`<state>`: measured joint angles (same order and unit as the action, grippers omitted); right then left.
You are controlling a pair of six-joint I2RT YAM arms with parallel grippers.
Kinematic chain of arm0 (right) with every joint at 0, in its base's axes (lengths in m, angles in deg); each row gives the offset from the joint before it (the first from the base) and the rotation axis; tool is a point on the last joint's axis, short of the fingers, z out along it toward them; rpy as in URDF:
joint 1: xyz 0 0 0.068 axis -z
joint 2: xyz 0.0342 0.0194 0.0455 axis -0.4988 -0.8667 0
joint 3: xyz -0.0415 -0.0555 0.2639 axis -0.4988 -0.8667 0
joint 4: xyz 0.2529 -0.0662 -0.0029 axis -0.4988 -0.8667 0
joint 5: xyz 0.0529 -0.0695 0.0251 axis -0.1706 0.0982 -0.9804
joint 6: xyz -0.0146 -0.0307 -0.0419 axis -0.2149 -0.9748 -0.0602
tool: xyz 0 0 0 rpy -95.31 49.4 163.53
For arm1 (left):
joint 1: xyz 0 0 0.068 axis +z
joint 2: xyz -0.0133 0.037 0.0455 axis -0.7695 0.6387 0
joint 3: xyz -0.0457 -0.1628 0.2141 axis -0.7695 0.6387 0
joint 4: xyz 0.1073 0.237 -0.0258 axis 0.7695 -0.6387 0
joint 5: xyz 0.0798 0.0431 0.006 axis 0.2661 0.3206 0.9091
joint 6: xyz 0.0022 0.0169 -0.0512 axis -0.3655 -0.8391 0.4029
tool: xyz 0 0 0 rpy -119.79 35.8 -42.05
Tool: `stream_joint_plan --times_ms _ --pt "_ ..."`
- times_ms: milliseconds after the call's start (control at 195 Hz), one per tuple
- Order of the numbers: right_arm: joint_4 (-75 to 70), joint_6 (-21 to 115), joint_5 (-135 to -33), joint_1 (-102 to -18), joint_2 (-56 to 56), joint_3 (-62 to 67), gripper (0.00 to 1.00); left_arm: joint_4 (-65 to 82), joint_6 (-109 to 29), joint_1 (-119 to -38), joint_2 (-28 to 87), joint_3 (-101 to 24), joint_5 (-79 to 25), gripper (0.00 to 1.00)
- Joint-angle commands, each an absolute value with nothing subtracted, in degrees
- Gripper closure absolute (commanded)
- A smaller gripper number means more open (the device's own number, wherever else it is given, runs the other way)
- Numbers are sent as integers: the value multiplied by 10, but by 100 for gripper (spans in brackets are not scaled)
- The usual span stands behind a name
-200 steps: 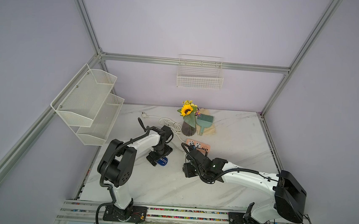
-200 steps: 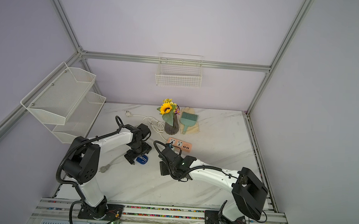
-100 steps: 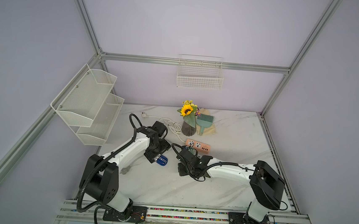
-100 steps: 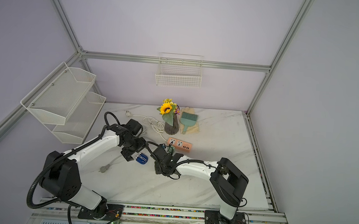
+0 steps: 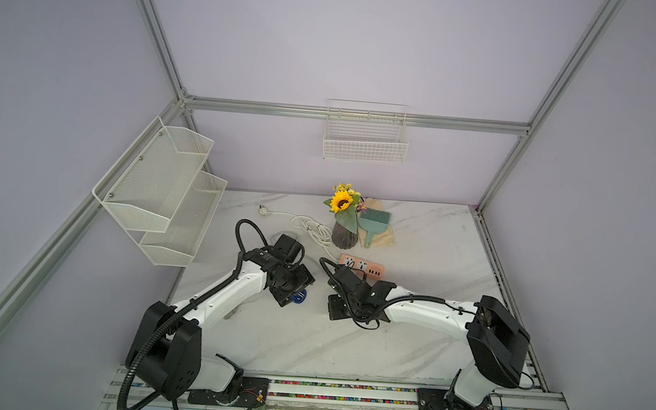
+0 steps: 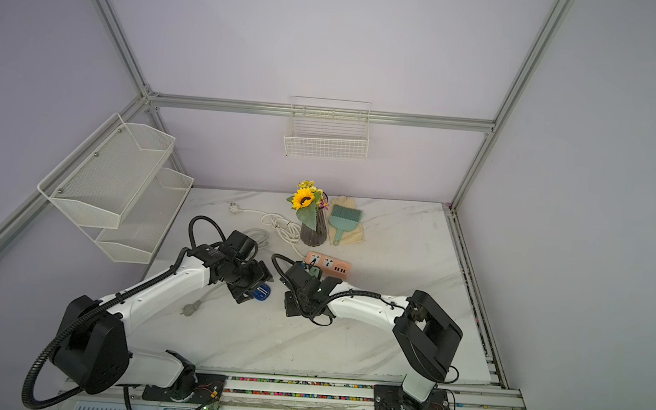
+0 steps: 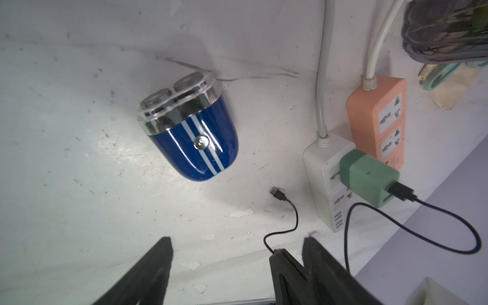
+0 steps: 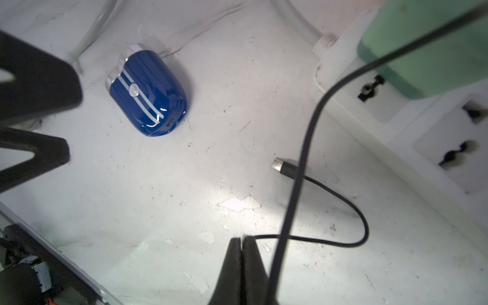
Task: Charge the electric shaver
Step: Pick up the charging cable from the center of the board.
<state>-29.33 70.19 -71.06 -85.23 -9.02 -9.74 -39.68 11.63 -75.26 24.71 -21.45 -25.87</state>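
With the left claw (image 7: 235, 245) spread empty, and the right claw (image 8: 241, 248) pinched shut on a thin black charging cable (image 8: 291, 211): set to charge the electric shaver (image 7: 190, 137). Lying flat on the scuffed white desk (image 5: 307, 340), mid-frame in both top views, just left of the right claw and partly hidden beneath the left, likely the nearer. Aligned with its chrome twin-rotary head away from the cable's loose connector (image 8: 284, 166), rounded base toward it, close but apart. Glossy dark blue, white-striped, probably slippery. Plugged at the other end into a matte mint-green adapter (image 7: 369, 179) on a white power strip (image 7: 324, 169).
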Motion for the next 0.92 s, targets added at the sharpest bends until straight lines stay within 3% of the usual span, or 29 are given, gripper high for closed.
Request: stream_joint_plan --times_ms 0,379,543,918 --pt "-314 734 -771 -825 -46 -76 100 -344 101 -757 223 -200 -275 26" --pt "-260 830 -1058 -682 -12 -98 100 -203 225 -785 239 -143 -333 26" --pt "-163 916 -1107 -650 -5 -149 100 -142 332 -819 290 -120 -347 27" --pt "-16 1070 -1116 -620 28 -231 100 112 513 -846 337 -29 -330 27"
